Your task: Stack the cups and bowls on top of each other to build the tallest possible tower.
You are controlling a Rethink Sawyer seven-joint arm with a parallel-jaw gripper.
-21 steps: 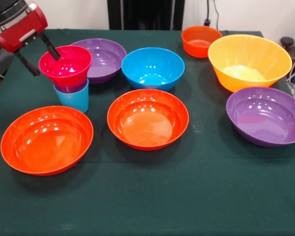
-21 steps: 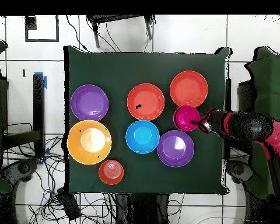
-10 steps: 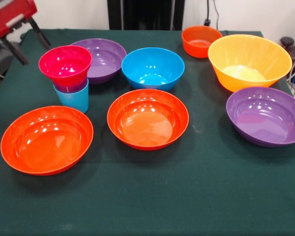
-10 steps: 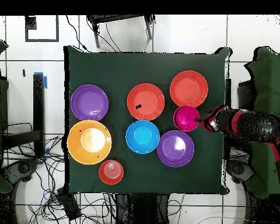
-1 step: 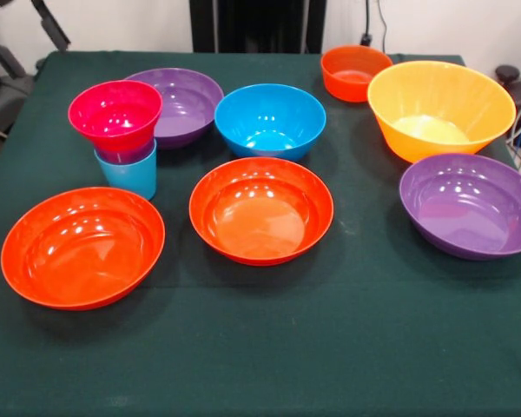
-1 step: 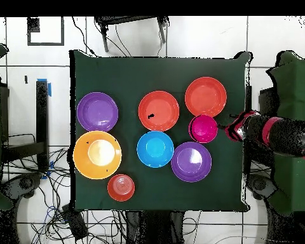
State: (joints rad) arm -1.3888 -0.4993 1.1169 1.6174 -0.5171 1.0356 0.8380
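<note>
Tower (image 5: pixel 117 139) at table's 10 o'clock in front view: blue cup lowest, purple cup nested in it, pink bowl (image 5: pixel 115 113) on top. Seven bowls unstacked, small orange (image 5: pixel 354 71) at 1 o'clock likely next. Gripper (image 5: pixel 22 33) off tower, fingers spread, empty.

Eight bowls stand on the table (image 5: pixel 269 347): two wide orange-red ones, one (image 5: pixel 82 248) at nine o'clock and one (image 5: pixel 261 208) near the centre; two wide purple ones, one (image 5: pixel 181 106) at eleven o'clock and one (image 5: pixel 471 205) at three o'clock; one medium blue bowl (image 5: pixel 270 119) at twelve o'clock; one small orange bowl (image 5: pixel 354 72) and one large yellow-orange bowl (image 5: pixel 440 109), both toward one o'clock; and one small pink bowl (image 5: pixel 115 115) at ten o'clock. Two cups sit under that pink bowl (nested): one light blue (image 5: pixel 128 176) and one purple (image 5: pixel 126 156), showing only as a rim.
</note>
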